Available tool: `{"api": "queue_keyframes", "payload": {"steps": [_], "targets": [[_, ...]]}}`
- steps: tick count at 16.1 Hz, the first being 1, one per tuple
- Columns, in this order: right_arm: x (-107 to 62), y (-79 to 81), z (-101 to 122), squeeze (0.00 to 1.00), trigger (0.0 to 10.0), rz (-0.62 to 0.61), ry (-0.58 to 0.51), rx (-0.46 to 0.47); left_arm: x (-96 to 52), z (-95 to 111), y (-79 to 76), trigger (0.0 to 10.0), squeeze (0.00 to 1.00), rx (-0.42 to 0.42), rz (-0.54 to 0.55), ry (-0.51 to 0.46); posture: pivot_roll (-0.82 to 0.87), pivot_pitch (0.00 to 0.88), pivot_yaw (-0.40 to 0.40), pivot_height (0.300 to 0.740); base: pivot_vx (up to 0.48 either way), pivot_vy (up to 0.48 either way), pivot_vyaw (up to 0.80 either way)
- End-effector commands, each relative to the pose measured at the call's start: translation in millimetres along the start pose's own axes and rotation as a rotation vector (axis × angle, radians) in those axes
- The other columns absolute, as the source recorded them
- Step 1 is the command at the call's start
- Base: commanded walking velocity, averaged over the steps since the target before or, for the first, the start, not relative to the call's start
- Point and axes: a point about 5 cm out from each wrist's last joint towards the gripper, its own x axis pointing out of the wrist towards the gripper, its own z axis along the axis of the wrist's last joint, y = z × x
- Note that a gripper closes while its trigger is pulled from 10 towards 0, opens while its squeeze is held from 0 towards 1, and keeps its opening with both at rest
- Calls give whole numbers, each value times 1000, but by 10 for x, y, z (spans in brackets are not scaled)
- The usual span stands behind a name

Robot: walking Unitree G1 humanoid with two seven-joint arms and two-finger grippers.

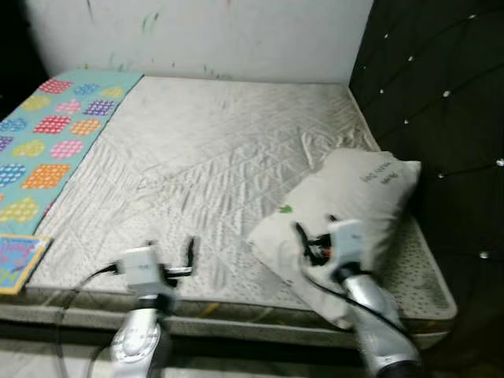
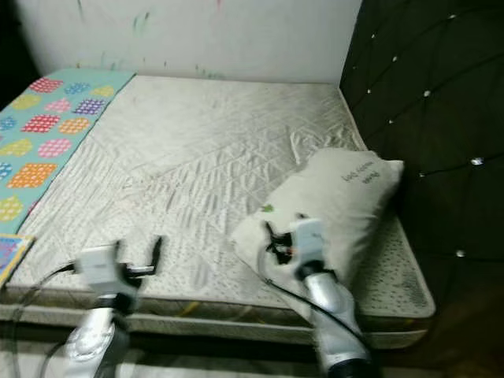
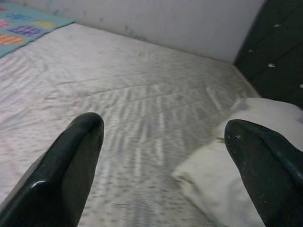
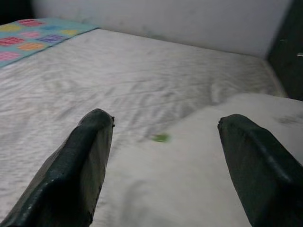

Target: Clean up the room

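A white pillow (image 1: pixel 350 209) with a small green mark lies askew on the right side of the bed, its far end against the dark headboard. My right gripper (image 1: pixel 319 236) hovers over the pillow's near end, open, with the pillow (image 4: pixel 189 165) spread between and below its fingers. My left gripper (image 1: pixel 172 250) is above the near edge of the quilted white mattress (image 1: pixel 213 150), open and empty. In the left wrist view the pillow (image 3: pixel 227 179) lies just ahead, beside one finger.
A turquoise blanket (image 1: pixel 47 142) with coloured patches covers the bed's left strip. A colourful flat item (image 1: pixel 17 260) lies at the near left corner. The tufted black headboard (image 1: pixel 449 118) bounds the right side; a white wall (image 1: pixel 213 35) runs behind.
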Motion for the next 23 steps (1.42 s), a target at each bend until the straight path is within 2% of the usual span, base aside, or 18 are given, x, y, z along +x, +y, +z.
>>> {"api": "queue_keyframes", "payload": {"steps": [1,23], "targets": [[30,75,22,0,10000,22,-10,8,-2,18,83,10000,0,1,29,1,109,32,-28,740,0,0,0],[30,65,9,0,10000,35,4,4,-4,-11,38,10000,0,-13,10,6,98,42,-38,740,0,464,0]]}}
